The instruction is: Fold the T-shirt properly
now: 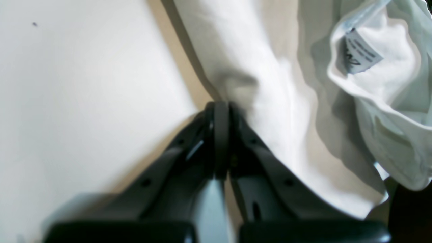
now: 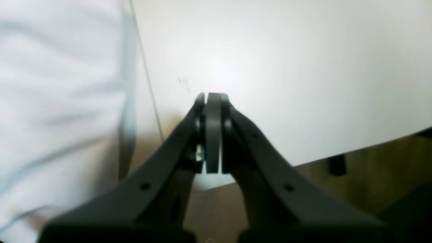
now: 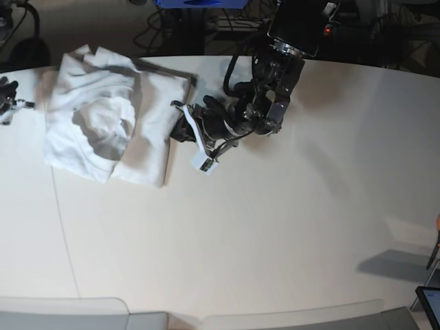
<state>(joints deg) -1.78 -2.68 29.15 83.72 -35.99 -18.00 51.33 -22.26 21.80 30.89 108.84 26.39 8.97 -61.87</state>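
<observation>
The white T-shirt (image 3: 103, 130) lies partly folded at the table's back left, its round collar opening facing up. In the left wrist view the T-shirt (image 1: 243, 50) fills the upper right, with the collar and a grey label (image 1: 362, 50). My left gripper (image 1: 221, 104) is shut, its tips touching the shirt's folded edge where the fabric puckers; no cloth shows between the jaws. In the base view my left gripper (image 3: 177, 129) is at the shirt's right edge. My right gripper (image 2: 212, 96) is shut and empty over bare table, with the T-shirt (image 2: 50, 84) to its left. In the base view my right gripper (image 3: 8, 96) is at the far left.
The off-white table (image 3: 275, 227) has a thin seam (image 3: 58, 220) on its left part. Its edge (image 2: 337, 153) and the brown floor show below my right gripper. Grey chair backs (image 3: 62, 315) stand along the front edge. A dark screen (image 3: 430, 302) is at the lower right.
</observation>
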